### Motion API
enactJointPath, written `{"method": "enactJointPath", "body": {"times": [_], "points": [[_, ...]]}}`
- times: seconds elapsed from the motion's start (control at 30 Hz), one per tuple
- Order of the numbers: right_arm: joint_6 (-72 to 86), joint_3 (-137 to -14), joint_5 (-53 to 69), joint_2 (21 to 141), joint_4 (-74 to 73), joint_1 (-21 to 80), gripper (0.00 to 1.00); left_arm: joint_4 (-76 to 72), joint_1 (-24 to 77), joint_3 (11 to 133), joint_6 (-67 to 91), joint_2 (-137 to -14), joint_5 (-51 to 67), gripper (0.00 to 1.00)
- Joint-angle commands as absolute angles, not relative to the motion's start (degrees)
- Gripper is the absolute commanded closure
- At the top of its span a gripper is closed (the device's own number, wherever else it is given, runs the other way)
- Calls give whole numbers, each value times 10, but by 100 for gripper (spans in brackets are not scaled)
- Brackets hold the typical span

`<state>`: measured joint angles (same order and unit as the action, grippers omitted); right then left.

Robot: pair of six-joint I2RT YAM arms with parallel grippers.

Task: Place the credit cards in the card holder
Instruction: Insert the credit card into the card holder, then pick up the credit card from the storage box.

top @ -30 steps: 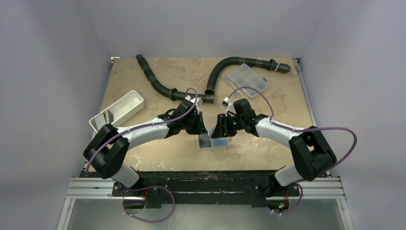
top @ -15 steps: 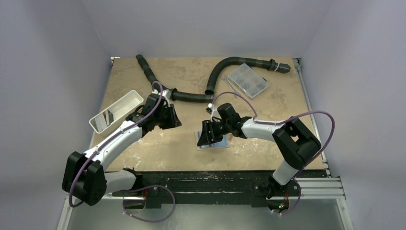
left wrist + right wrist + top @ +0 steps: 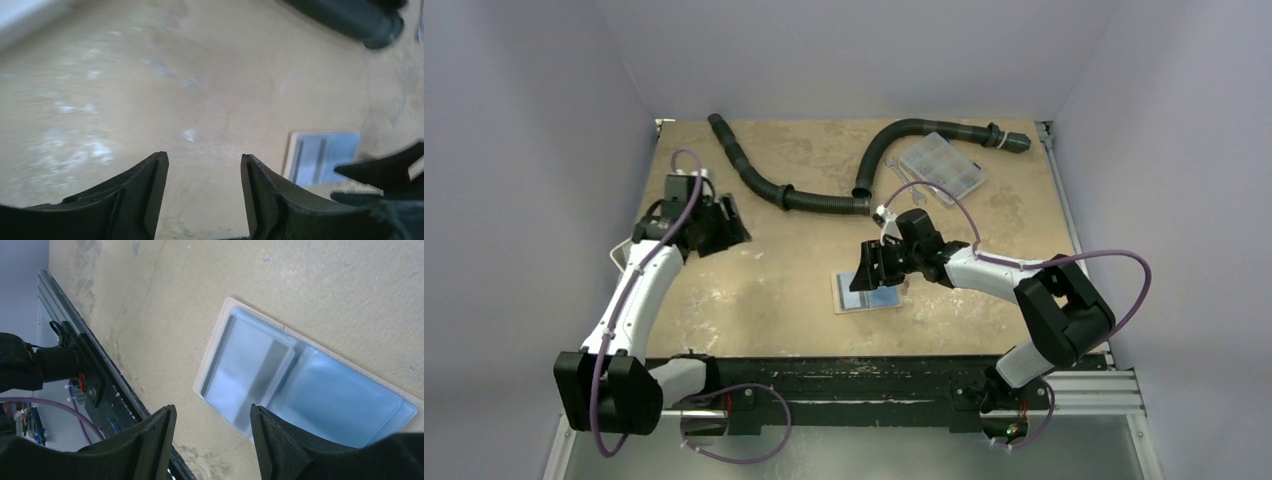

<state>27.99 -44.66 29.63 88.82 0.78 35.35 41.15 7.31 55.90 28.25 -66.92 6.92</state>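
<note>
while the holder [image 3: 340,405] lies open and flat on the table [image 3: 774,280], near its front edge, one card [image 3: 247,372] rests on one half of it; whether it sits inside a pocket i cannot tell. the right jaws hover just above, spread and empty. the left jaws, also spread and empty, hang well apart toward the table's left side. if the card is loose, a descending jaw could skid it out or shove the light holder askew.

Open bench [image 3: 774,280] stretches between the left fingers [image 3: 142,200] and the card holder [image 3: 846,297]. The right fingers [image 3: 155,445] hang over the holder's left half; the black hose [image 3: 809,200] crosses the bench behind it.
</note>
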Motion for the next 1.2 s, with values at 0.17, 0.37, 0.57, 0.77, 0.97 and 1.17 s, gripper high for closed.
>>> {"method": "enactJointPath", "body": {"times": [0.17, 0.37, 0.57, 0.77, 0.97, 1.17], "points": [[247, -409, 334, 872, 69, 356, 36, 462, -134, 626, 181, -678, -192, 20], [260, -371, 374, 847, 108, 349, 36, 406, -137, 650, 157, -789, -302, 9], [256, -373, 371, 848, 104, 359, 37, 376, -137, 674, 135, -875, -359, 9], [253, -368, 364, 832, 100, 360, 37, 394, -137, 702, 146, -948, -377, 16], [253, -367, 367, 833, 102, 360, 37, 385, -137, 698, 150, -974, -396, 24], [254, -368, 367, 836, 102, 360, 38, 383, -137, 695, 149, -998, -422, 35]]}}
